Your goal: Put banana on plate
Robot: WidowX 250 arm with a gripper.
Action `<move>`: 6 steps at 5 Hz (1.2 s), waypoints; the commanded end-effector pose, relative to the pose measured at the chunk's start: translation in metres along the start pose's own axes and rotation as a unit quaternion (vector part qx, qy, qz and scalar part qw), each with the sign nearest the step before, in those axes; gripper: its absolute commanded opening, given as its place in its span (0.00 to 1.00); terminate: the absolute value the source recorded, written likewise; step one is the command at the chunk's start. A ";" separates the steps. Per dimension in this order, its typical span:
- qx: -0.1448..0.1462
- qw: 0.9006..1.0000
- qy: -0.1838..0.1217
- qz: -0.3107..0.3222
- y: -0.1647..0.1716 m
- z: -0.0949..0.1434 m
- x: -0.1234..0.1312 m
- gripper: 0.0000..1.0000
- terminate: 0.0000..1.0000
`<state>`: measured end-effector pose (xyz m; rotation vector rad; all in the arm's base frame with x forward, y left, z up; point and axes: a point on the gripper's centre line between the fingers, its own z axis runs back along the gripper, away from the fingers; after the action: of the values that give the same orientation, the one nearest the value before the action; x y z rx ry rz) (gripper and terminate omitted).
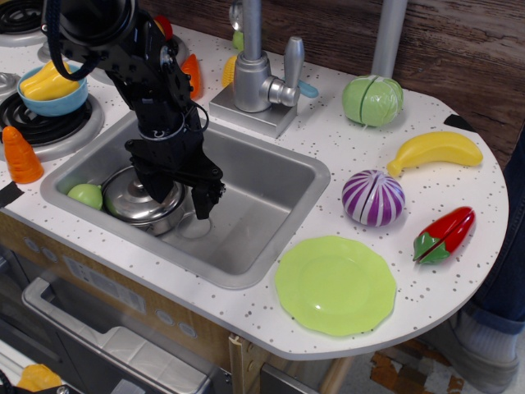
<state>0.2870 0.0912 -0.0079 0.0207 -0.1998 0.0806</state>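
Note:
The yellow banana (pixel 436 151) lies on the white counter at the right, behind the purple onion (pixel 373 198). The lime-green plate (pixel 335 285) lies flat and bare near the counter's front edge, right of the sink. My black gripper (pixel 177 197) hangs inside the sink (pixel 262 189), far left of the banana and plate. Its fingers point down, spread apart, with nothing between them. One finger is close beside the metal pot (pixel 139 199).
A green ball (pixel 85 195) lies in the sink beside the pot. A faucet (pixel 258 66) stands behind the sink. A green cabbage (pixel 372 100), a red pepper (pixel 445 235), orange carrots (pixel 21 155) and a light-blue bowl (pixel 52 92) with a yellow toy are around.

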 end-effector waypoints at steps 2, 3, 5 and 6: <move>0.037 0.998 -0.037 -0.040 -0.030 0.016 0.010 1.00 0.00; 0.028 0.992 -0.042 -0.114 -0.056 0.036 0.029 1.00 0.00; 0.036 0.979 -0.083 -0.185 -0.112 0.065 0.063 1.00 0.00; 0.036 0.977 -0.085 -0.192 -0.151 0.065 0.078 1.00 0.00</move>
<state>0.3575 -0.0688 0.0580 0.1294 -0.2731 -0.3219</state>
